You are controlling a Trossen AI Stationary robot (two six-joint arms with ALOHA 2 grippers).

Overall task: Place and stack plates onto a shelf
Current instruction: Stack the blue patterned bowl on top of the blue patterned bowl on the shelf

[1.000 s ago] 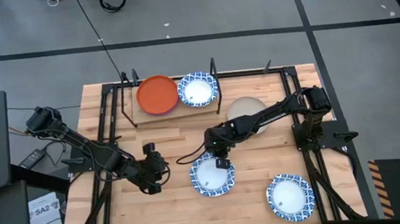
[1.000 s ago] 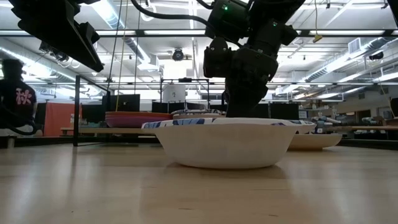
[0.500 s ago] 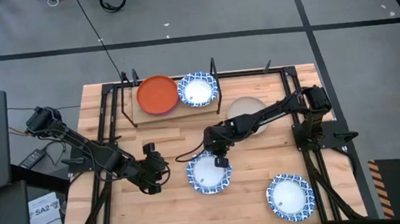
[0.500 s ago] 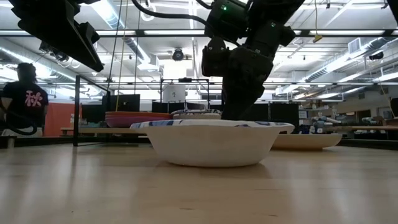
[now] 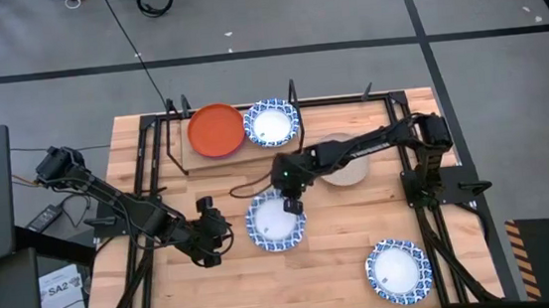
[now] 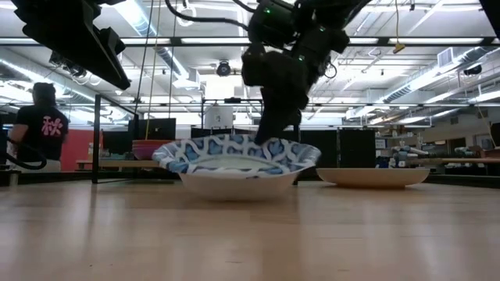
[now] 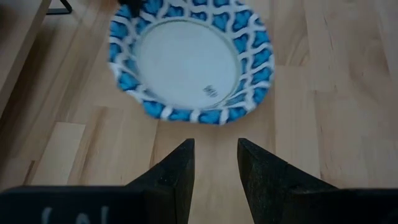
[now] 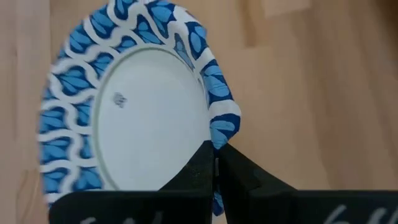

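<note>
A blue-and-white plate [image 5: 275, 224] sits mid-table, with my right gripper [image 5: 292, 203] shut on its rim; the low view shows the same plate [image 6: 234, 160] tilted. My left gripper [image 5: 223, 230] hovers just left of it, open, fingers [image 7: 180, 171] pointing at the plate [image 7: 186, 62] without touching. The shelf [image 5: 196, 164] stands at the far edge, its plank carrying an orange plate [image 5: 216, 130] and a blue-and-white plate [image 5: 272, 123] side by side. A beige plate [image 5: 344, 168] lies on the table under my right arm. Another blue-and-white plate [image 5: 398, 270] rests near the right front corner. My right gripper [image 8: 216, 163] pinches the plate's patterned rim [image 8: 219, 127] on its far right side between the two fingers. The fingers come slanting down from the far right. The held side is raised, so the plate tips toward the near edge; its base [image 6: 234, 189] looks low on the table.
The shelf's black posts [image 5: 295, 97] rise at its corners and black frame rails run along the table's left and right sides [image 5: 430, 220]. Bare wood lies in front of the held plate. A person [image 6: 43, 129] stands in the room beyond the table.
My right gripper has drawn the blue-and-white plate across the table toward the left and far edges, closer to the shelf. The plate, flat a second ago, now tips with its gripped rim raised. My left arm has kept still.
</note>
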